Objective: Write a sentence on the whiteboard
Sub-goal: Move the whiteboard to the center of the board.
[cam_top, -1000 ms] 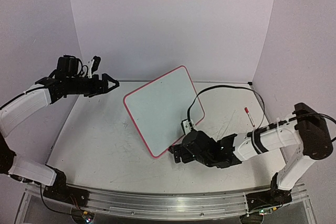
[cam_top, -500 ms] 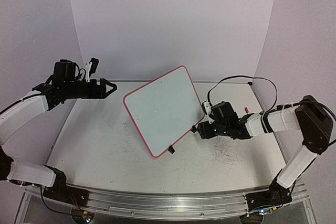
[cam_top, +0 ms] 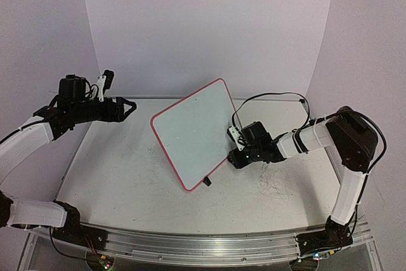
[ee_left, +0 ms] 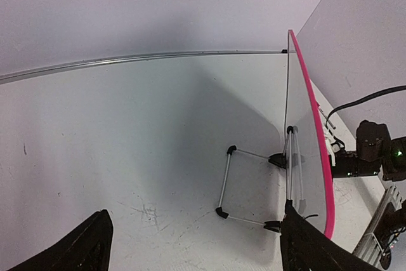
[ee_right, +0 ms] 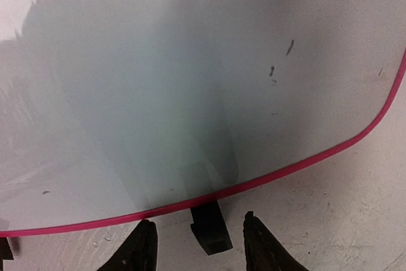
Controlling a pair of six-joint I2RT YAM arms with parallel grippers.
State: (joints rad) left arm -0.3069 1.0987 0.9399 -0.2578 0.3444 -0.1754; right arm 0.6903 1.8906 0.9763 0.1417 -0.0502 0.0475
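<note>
The whiteboard (cam_top: pixel 193 131) leans tilted on the table, glossy white with a red-pink rim. The sentence is out of view; the board's face (ee_right: pixel 190 80) shows only a few small dark specks. My right gripper (cam_top: pixel 233 157) is low at the board's right bottom edge. In the right wrist view it (ee_right: pixel 198 220) is open, its jaws standing either side of a black clip foot (ee_right: pixel 209 233) with a gap on each side. My left gripper (cam_top: pixel 130 105) hangs in the air left of the board, open and empty. From behind, the left wrist view shows the board's rim (ee_left: pixel 311 112).
A thin wire stand (ee_left: pixel 225 185) props the board from behind. A second black clip foot (cam_top: pixel 207 181) sits at the board's lowest corner. A black cable (cam_top: pixel 266 98) loops above the right arm. Purple walls enclose the scuffed white table (cam_top: pixel 127 176).
My right gripper swung from the board's lowest corner up along its right bottom edge, and its jaws narrowed round the clip foot. My left arm drew back slightly to the left.
</note>
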